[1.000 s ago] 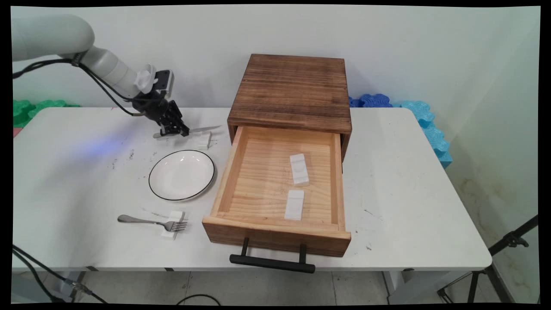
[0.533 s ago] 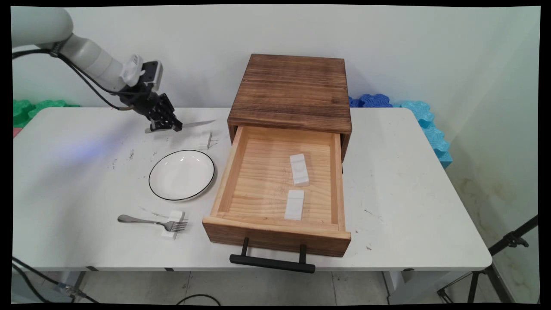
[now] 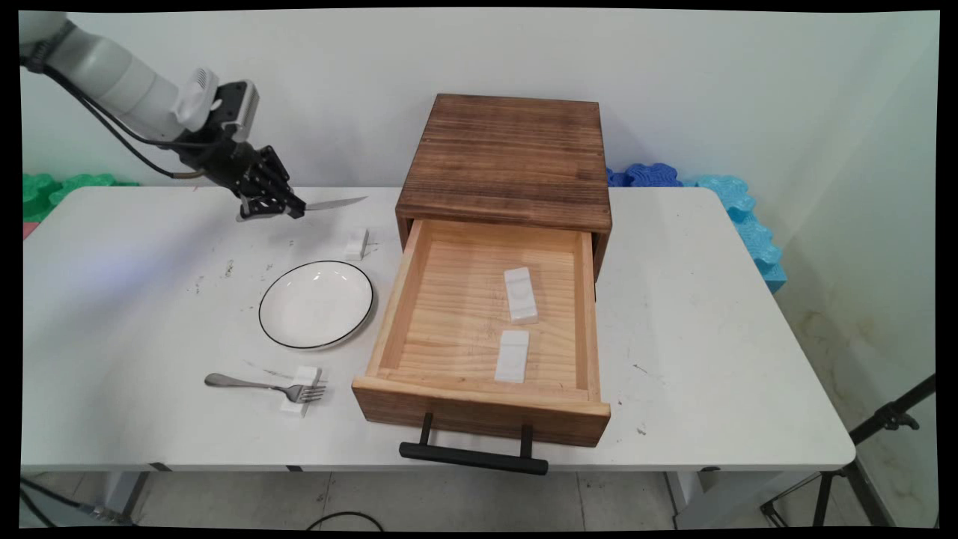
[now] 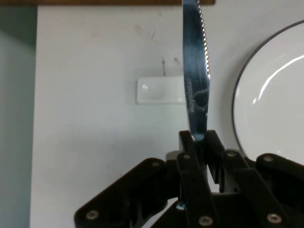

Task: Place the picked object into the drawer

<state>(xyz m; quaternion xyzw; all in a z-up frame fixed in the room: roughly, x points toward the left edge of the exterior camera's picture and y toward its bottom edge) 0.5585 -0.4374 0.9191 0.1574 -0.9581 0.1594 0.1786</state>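
Observation:
My gripper (image 3: 273, 211) (image 4: 198, 142) is shut on a steel knife (image 3: 329, 203) (image 4: 195, 76) and holds it in the air above the table's back left. The serrated blade points right, toward the wooden drawer box (image 3: 509, 153). Below the blade, a small white rest (image 3: 357, 243) (image 4: 160, 90) lies on the table with nothing on it. A white plate with a dark rim (image 3: 316, 304) (image 4: 270, 104) sits nearer the front of it.
The box's drawer (image 3: 479, 404) is pulled open, with two white rests (image 3: 520, 295) (image 3: 513, 356) inside. A fork (image 3: 262, 386) lies on another white rest (image 3: 300, 401) near the front left. Blue foam (image 3: 737, 206) and green foam (image 3: 52, 187) flank the table's back.
The gripper has risen and drawn back to the left with the knife, lifting it off the small white rest, which now lies bare.

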